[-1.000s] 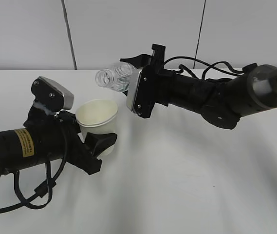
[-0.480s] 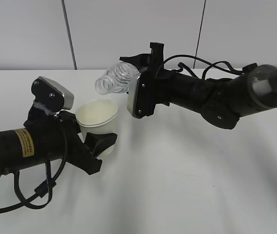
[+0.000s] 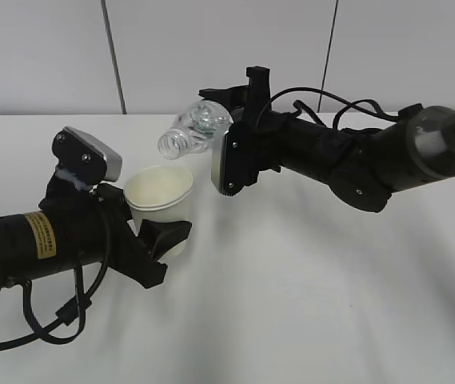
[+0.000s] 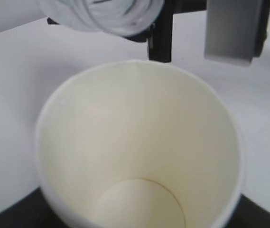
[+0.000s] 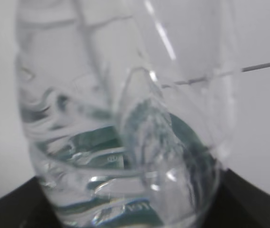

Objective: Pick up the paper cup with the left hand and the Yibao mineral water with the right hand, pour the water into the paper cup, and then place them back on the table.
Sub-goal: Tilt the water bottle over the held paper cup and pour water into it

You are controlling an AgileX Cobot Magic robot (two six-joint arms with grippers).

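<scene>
My left gripper point(image 3: 157, 228) is shut on the cream paper cup point(image 3: 159, 196) and holds it upright above the white table point(image 3: 307, 304). The cup fills the left wrist view point(image 4: 139, 147) and looks dry inside. My right gripper point(image 3: 221, 120) is shut on the clear Yibao mineral water bottle point(image 3: 191, 130), tipped mouth-down to the left, its open mouth just above the cup's far rim. The bottle fills the right wrist view point(image 5: 120, 128), green label low in the frame. The bottle's shoulder shows at the top of the left wrist view point(image 4: 101, 14).
The right arm's white flat panel point(image 3: 225, 160) hangs just right of the cup. A grey wall with dark vertical seams stands behind the table.
The right gripper has tipped the bottle further, so its mouth has dropped toward the cup's rim. The left arm and cup have stayed put.
</scene>
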